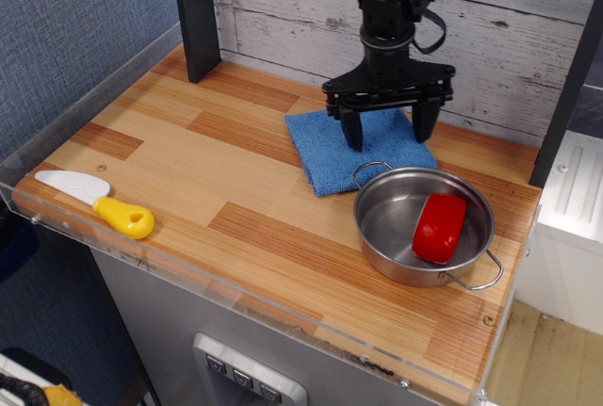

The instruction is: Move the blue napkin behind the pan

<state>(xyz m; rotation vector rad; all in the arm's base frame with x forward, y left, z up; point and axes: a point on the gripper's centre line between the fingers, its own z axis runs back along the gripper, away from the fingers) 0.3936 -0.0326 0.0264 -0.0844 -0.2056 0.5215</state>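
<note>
The blue napkin [328, 150] lies flat on the wooden table, just behind and to the left of the steel pan [382, 227], with its near right corner at the pan's back loop handle. My gripper [387, 137] stands upright over the napkin's right half. Its two black fingers are spread wide apart, and their tips [354, 139] rest on or just above the cloth. A red block [440, 227] lies inside the pan on its right side.
A toy knife [94, 201] with a white blade and yellow handle lies at the front left. A dark post [195, 15] stands at the back left. A white plank wall runs behind the table, and a clear rim edges the table.
</note>
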